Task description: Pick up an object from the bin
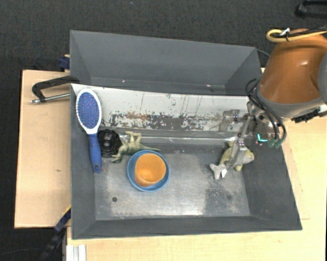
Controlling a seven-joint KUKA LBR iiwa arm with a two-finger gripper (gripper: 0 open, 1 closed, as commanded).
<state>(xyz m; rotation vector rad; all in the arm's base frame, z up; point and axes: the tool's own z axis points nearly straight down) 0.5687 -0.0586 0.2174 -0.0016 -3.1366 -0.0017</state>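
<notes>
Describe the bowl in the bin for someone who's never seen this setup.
Look at the floor of the grey metal bin, in its left half, just right of the long blue hairbrush lying by the left wall. The bowl stands upright there, right beside and below a green toy lizard. It is the only dish in the bin: round, with a blue rim and an orange inside.

The arm enters from the upper right of the camera view, and its wrist end is wrapped in a bulky orange cover with a pale loop of cable at the cover's top edge. Beneath the cover, dark cables curl round a grey metal wrist block, and a small teal light shows among them. From that block the slim gripper reaches down and leftward, tilted off the vertical, and its tip is the lowest and leftmost part of the robot.
</notes>
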